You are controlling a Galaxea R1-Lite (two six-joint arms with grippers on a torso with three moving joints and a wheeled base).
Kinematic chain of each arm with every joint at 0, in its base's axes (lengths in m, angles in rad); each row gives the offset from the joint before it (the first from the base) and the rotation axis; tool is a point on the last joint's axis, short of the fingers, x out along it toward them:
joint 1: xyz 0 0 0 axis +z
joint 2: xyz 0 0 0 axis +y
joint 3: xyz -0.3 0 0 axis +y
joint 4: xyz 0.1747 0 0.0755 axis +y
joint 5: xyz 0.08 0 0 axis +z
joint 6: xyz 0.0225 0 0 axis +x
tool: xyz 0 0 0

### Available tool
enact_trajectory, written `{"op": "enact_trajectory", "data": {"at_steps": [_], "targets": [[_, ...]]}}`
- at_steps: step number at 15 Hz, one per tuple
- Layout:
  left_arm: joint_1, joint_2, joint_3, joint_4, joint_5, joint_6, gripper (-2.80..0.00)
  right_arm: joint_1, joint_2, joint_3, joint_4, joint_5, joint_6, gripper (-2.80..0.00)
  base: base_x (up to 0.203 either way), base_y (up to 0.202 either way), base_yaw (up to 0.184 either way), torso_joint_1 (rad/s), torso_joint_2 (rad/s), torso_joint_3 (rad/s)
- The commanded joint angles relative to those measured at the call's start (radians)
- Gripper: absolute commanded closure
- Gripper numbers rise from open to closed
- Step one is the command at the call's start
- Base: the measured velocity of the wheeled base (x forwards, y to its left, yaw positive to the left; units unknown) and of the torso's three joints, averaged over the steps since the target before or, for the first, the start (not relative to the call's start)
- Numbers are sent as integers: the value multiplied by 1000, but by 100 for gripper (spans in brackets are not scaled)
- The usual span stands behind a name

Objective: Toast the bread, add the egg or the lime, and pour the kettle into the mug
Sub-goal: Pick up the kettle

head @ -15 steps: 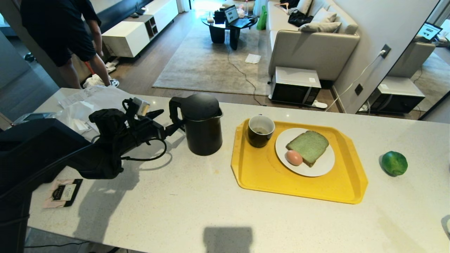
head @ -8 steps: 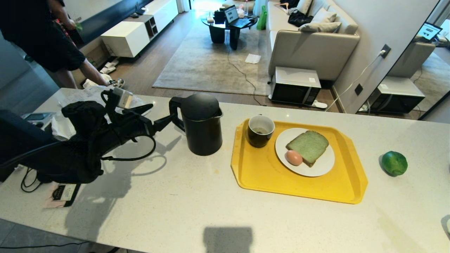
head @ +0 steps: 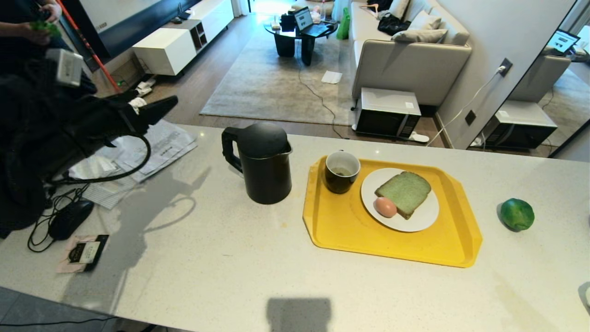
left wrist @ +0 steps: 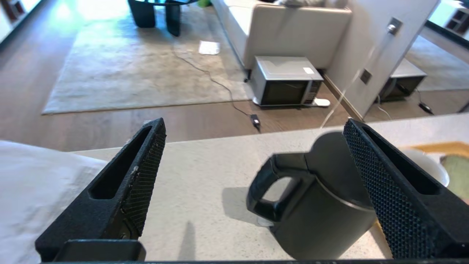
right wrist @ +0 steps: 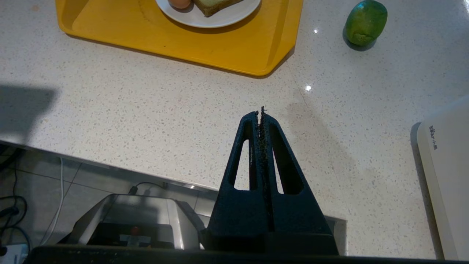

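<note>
The black kettle (head: 265, 161) stands upright on the counter left of the yellow tray (head: 392, 242). On the tray are the black mug (head: 341, 171) and a white plate (head: 426, 216) bearing the bread (head: 404, 192) and the egg (head: 385, 207). The lime (head: 517, 214) lies on the counter right of the tray. My left gripper (head: 147, 105) hangs open and empty, high up and well left of the kettle. Seen from the left wrist, the kettle (left wrist: 322, 205) sits beyond the gripper (left wrist: 254, 124), apart from it. My right gripper (right wrist: 261, 112) is shut, empty, over the counter's front edge.
Papers (head: 138, 147), a black mouse (head: 69, 217) with its cable and a small card (head: 83, 252) lie at the counter's left end. A person (head: 27, 23) stands behind at far left. A white appliance (right wrist: 445, 165) sits at the counter's near right.
My left arm has lifted and drawn back to the left, away from the kettle's handle, its gripper staying open. The person has stepped further left. Nothing on the counter moved.
</note>
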Motion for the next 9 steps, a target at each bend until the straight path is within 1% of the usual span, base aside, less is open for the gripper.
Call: {"op": "enact_trajectory", "data": {"at_steps": [1,3,5,7,9], "targets": [[44,-163,-60,184,0,-9,-280,1,1,0,0,1,0,0,0,0,0,0,0,0],[56,-239,-112,325,-1,-11,-280,1,1,0,2,1,0,0,0,0,0,0,0,0],[54,-324,-140,452,-1,-10,-280,1,1,0,0,1,0,0,0,0,0,0,0,0],[51,-412,-140,536,4,-2,-280,1,1,0,1,1,0,0,0,0,0,0,0,0],[49,-482,-102,582,14,7,-280,1,1,0,0,1,0,0,0,0,0,0,0,0]]}}
